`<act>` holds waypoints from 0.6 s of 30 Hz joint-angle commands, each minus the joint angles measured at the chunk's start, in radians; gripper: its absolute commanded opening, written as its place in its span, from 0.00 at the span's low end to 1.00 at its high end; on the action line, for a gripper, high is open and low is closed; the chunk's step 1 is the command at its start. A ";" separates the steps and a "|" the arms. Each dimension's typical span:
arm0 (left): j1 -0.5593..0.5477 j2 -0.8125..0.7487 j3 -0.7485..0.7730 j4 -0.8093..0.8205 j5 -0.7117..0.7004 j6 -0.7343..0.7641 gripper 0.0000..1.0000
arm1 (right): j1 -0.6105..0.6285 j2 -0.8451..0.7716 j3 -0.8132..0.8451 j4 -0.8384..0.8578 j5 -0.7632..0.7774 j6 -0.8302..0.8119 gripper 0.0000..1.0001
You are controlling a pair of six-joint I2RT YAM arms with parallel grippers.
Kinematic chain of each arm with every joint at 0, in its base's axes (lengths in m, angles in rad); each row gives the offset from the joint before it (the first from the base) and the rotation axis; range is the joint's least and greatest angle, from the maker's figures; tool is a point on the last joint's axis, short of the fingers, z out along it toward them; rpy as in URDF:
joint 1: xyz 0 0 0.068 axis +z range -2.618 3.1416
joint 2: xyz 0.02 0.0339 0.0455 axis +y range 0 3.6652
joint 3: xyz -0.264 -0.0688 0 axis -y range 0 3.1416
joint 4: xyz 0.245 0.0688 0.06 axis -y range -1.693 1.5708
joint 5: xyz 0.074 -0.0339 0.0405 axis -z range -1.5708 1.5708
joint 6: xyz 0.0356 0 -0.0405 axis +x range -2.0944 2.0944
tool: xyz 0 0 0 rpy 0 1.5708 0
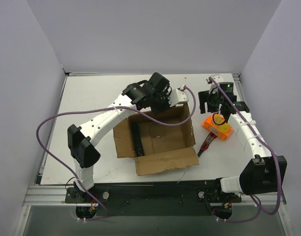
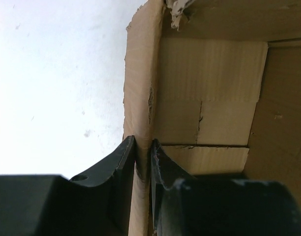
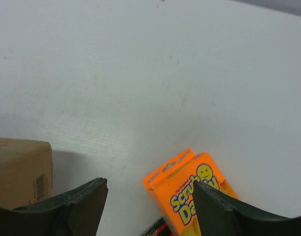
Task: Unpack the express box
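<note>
- Top view: the express box is seen opened at the middle of the surface, with its flaps spread. A long dark item is contained in it. An orange packet is laid near its right side.
- Left wrist view: one cardboard wall of the box is grasped, edge-on, by the left jaws.
- Right wrist view: the right jaws are held released above the surface. "Scrub Da" and a smiling face are read on the packet. A barcode is borne by the box corner.
</note>
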 commanded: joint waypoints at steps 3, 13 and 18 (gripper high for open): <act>0.099 0.030 0.096 -0.034 -0.116 -0.147 0.00 | -0.022 0.015 0.264 0.029 0.017 0.076 0.70; 0.360 0.162 0.158 -0.143 0.135 -0.428 0.00 | 0.260 -0.013 0.458 -0.029 -0.327 -0.080 0.59; 0.424 0.197 0.167 -0.131 0.253 -0.503 0.00 | 0.524 0.073 0.415 -0.068 -0.313 -0.108 0.59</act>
